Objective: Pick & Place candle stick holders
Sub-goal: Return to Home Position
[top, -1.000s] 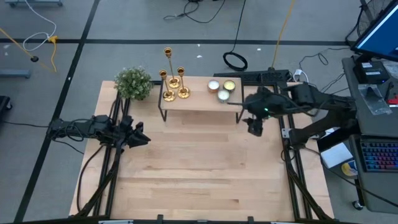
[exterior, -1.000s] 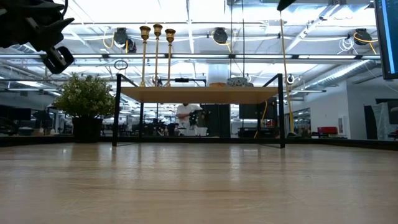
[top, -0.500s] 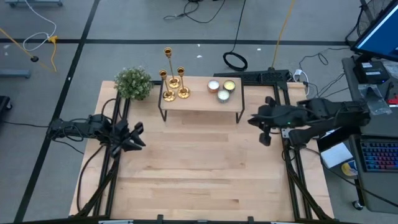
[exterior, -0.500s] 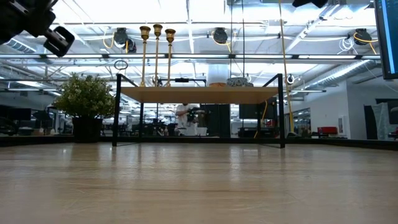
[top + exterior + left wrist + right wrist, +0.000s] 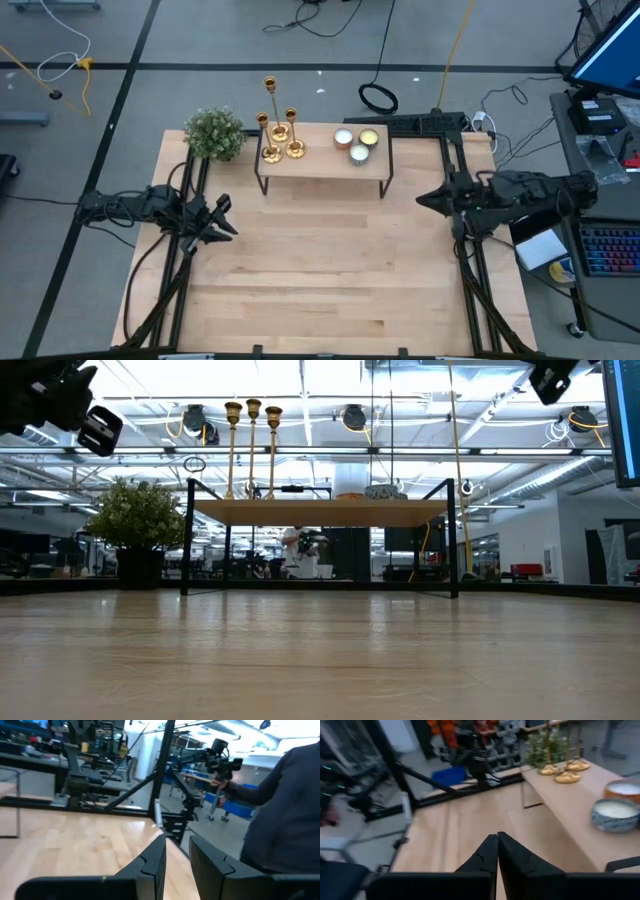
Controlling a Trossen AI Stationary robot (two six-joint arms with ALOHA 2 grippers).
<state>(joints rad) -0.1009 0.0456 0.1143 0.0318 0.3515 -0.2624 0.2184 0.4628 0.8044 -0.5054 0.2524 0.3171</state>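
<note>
There are three candle stick holders (image 5: 295, 150), seemingly three candles (image 5: 343, 138), one plant (image 5: 214, 133) and one shelf (image 5: 320, 165).

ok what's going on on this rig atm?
Nothing is being handled. The three candle stick holders stand upright on the left end of the small shelf, with candles on its right end and a plant beside it on the table. The left hand, open and empty, hangs at the table's left side. The right hand, shut and empty, hangs at its right side.
</note>
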